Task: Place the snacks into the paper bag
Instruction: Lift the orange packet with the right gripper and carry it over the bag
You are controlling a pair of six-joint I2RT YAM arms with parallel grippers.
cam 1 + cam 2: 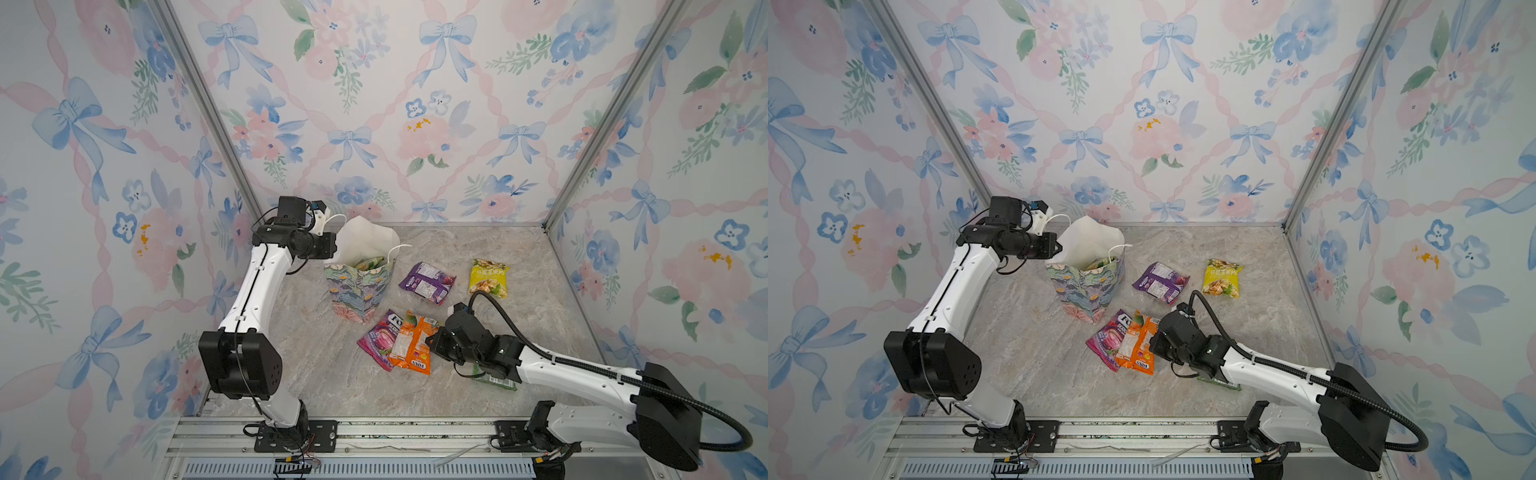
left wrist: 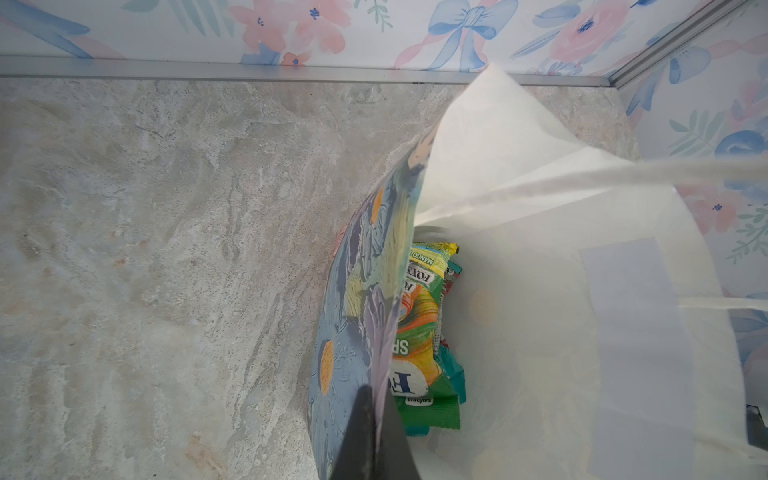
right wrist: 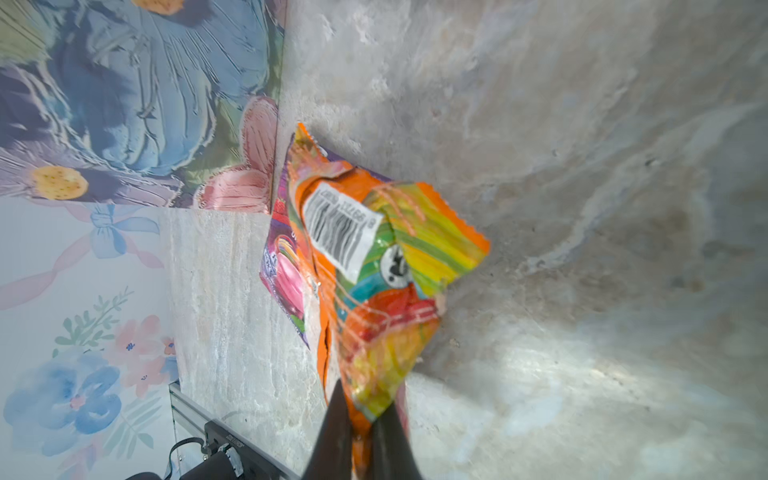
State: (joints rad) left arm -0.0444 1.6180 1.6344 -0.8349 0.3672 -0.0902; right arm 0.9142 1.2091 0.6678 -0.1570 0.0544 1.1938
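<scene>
The paper bag point(image 1: 359, 291) point(image 1: 1086, 291) stands upright at the back left. My left gripper point(image 2: 376, 415) is shut on its flowered rim and holds the mouth apart. Several snacks point(image 2: 419, 332) lie inside, a green and yellow one uppermost. My right gripper point(image 3: 365, 419) is shut on a corner of the orange packet point(image 1: 411, 343) point(image 3: 374, 270), which rests partly on a purple FOX'S packet point(image 1: 376, 336) point(image 3: 282, 274) just in front of the bag. Another purple packet point(image 1: 428, 282) and a yellow packet point(image 1: 488, 277) lie further back on the right.
A green packet point(image 1: 496, 381) lies under my right forearm, mostly hidden. Flower-papered walls close in the left, back and right sides. An aluminium rail point(image 1: 374, 432) with both arm bases runs along the front edge of the marble table point(image 1: 324, 374).
</scene>
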